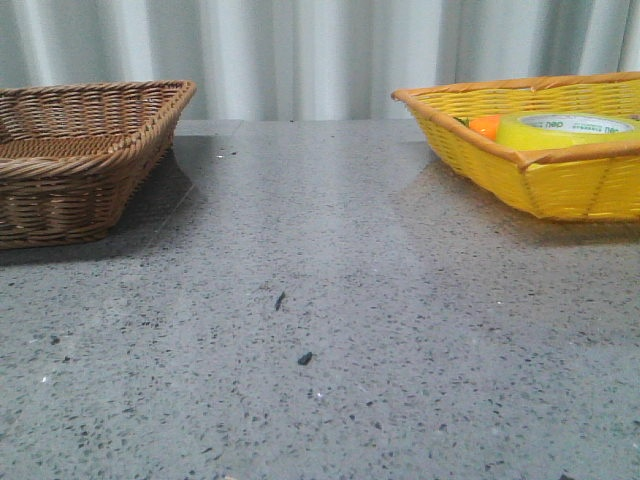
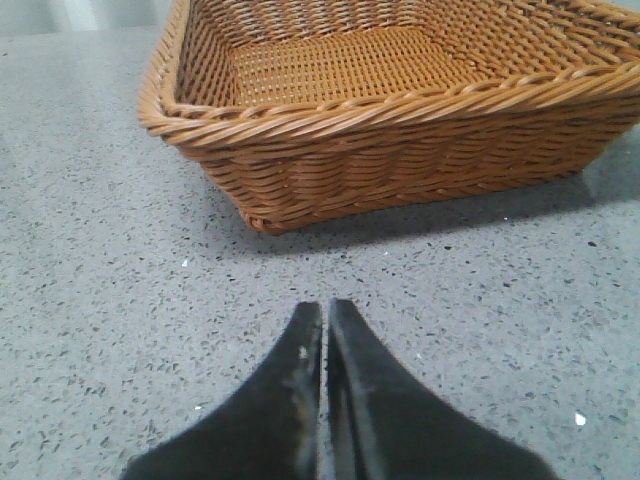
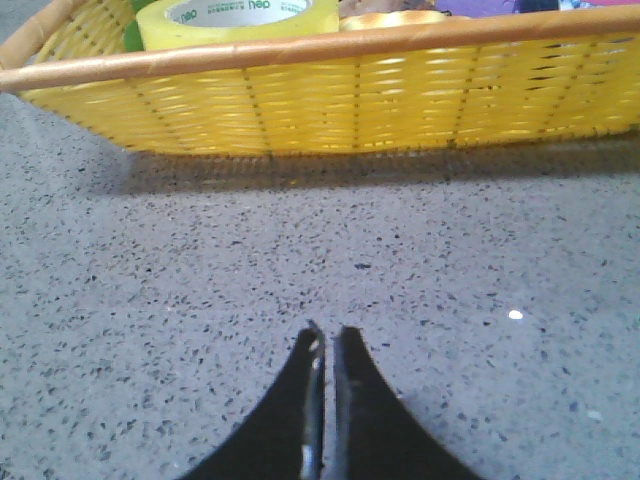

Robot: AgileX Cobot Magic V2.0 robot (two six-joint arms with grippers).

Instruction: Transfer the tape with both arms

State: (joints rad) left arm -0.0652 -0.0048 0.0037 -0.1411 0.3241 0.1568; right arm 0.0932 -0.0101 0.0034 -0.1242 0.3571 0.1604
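Note:
The tape (image 1: 565, 130), a wide yellow roll with a white core and green lettering, lies flat inside the yellow wicker basket (image 1: 560, 185) at the right back of the table. It also shows in the right wrist view (image 3: 235, 18), behind the basket's rim (image 3: 330, 45). My right gripper (image 3: 327, 335) is shut and empty, over bare table short of that basket. My left gripper (image 2: 325, 308) is shut and empty, over bare table short of the brown wicker basket (image 2: 400, 150), which is empty. Neither gripper shows in the front view.
The brown basket (image 1: 70, 165) stands at the left back of the grey speckled table (image 1: 320, 350). An orange carrot-like object (image 1: 484, 126) lies beside the tape in the yellow basket. A gold-coloured item (image 3: 395, 19) also lies there. A curtain hangs behind.

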